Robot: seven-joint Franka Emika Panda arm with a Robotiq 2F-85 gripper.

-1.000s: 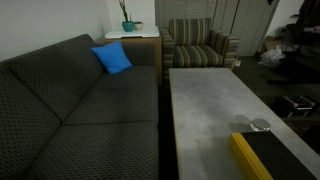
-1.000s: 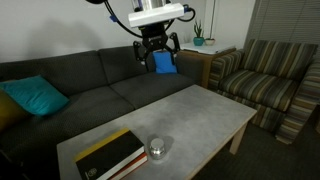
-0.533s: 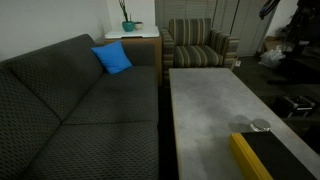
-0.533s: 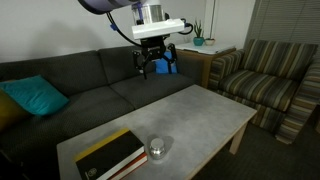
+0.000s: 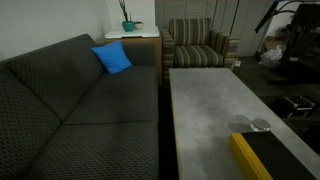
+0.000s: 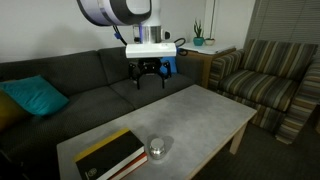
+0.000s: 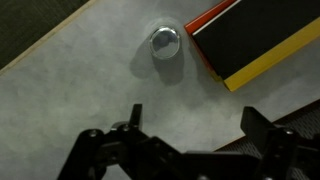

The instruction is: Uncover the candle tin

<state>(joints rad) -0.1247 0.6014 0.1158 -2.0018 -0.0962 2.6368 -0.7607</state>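
Observation:
The candle tin [image 6: 158, 149] is a small round silvery tin with its lid on. It stands on the grey table [image 6: 190, 115] right beside a stack of books, a black one with a yellow spine on top of a red one [image 6: 110, 156]. It also shows in an exterior view [image 5: 260, 126] and in the wrist view [image 7: 165, 43]. My gripper [image 6: 148, 80] hangs open and empty in the air above the table's far edge, well away from the tin. In the wrist view its fingers [image 7: 192, 122] are spread wide over bare table.
A dark sofa [image 6: 70, 85] with a teal cushion [image 6: 35, 97] and a blue cushion [image 5: 112, 58] runs behind the table. A striped armchair [image 6: 265, 75] and a side table with a plant [image 5: 128, 27] stand nearby.
My gripper has come down a little towards the table, but is still high above it. The tin and the books have not moved.

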